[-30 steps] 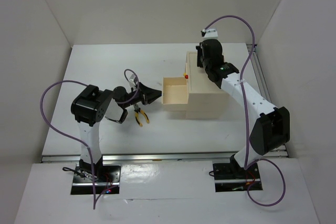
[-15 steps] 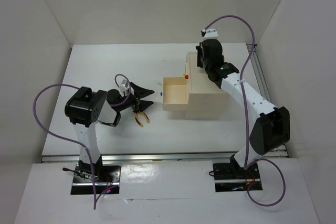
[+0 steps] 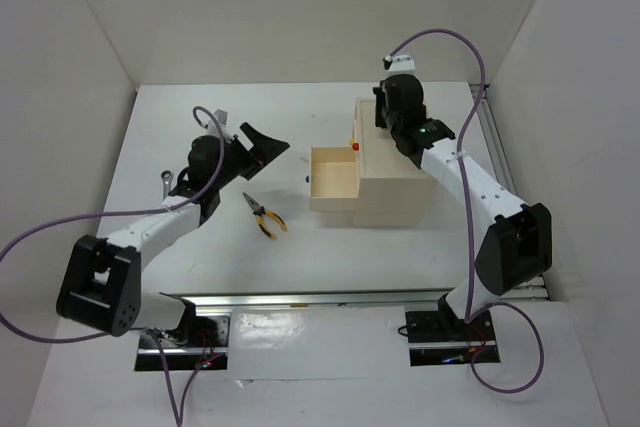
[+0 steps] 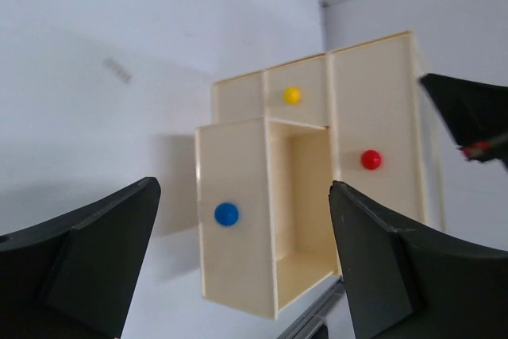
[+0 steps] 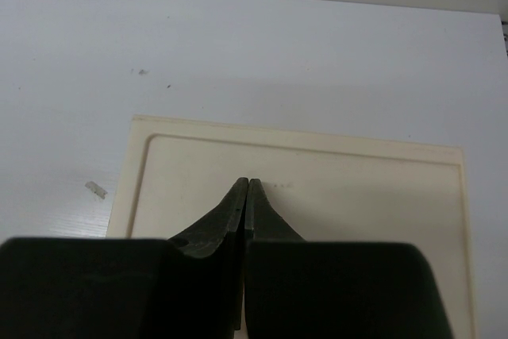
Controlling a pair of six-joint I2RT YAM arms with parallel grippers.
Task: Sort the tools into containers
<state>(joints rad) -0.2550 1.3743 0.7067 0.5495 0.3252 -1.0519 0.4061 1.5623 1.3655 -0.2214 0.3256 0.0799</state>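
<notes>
One pair of yellow-and-black-handled pliers point(image 3: 265, 215) lies flat on the white worktop point(image 3: 300, 107), outside any container, between the left arm and the pulled-out drawer point(image 3: 332, 150) of the beige box point(image 3: 400, 182). The left gripper point(image 3: 262, 144) hangs above the worktop with its jaws spread wide and nothing between them. Its wrist camera looks straight at the drawer fronts rather than at the tool. From that gripper the pliers lie back toward the arm bases and slightly to the robot's right, near but clearly apart. Their long axis runs diagonally, with the metal nose pointing away and left and the handles toward the near edge and the drawer side. The left arm is by far the nearer one. The right gripper point(image 5: 247, 184) is pressed shut on nothing, poised over the top of the box, well apart from the pliers. A pick-up would probably call for the left gripper to draw back, drop, and turn its jaws across that diagonal. The drawer with the blue knob point(image 3: 307, 179) stands open just beside the tool.
</notes>
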